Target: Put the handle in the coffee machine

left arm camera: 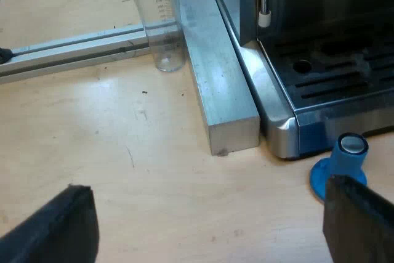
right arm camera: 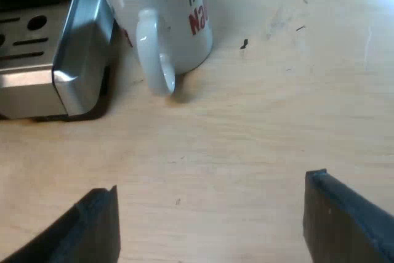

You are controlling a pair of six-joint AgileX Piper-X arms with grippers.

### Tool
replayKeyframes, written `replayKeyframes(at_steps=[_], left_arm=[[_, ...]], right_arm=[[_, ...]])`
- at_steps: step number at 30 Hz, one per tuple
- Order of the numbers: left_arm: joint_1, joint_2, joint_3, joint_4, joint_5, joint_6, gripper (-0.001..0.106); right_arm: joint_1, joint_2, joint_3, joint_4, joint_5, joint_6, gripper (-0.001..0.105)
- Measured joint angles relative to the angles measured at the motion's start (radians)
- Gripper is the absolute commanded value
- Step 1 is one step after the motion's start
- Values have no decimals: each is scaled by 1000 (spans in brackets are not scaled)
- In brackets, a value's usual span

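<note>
My left gripper (left arm camera: 209,226) is open above the bare wooden table, with nothing between its fingers. A blue tamper (left arm camera: 340,165) stands on the table just ahead of one finger (left arm camera: 360,220), near the corner of the espresso machine (left arm camera: 295,90) and its slotted drip tray. My right gripper (right arm camera: 209,226) is open too and holds nothing; it hangs over bare table short of a white mug (right arm camera: 163,20) with red lettering. The mug stands beside another corner of the espresso machine (right arm camera: 74,72).
A clear measuring glass (left arm camera: 159,20) stands where two aluminium bars meet; the thicker bar (left arm camera: 215,72) runs along the machine's side. The machine's steam wand (left arm camera: 263,4) hangs above the drip tray. Open wooden table (right arm camera: 258,133) lies between the right fingers and the mug.
</note>
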Motion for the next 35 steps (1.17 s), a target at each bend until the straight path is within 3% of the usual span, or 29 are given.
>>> replayKeyframes(at_steps=[35], left_arm=[[2, 0, 0, -2, 0, 0, 76]], right_arm=[[0, 0, 0, 0, 19, 4, 63]])
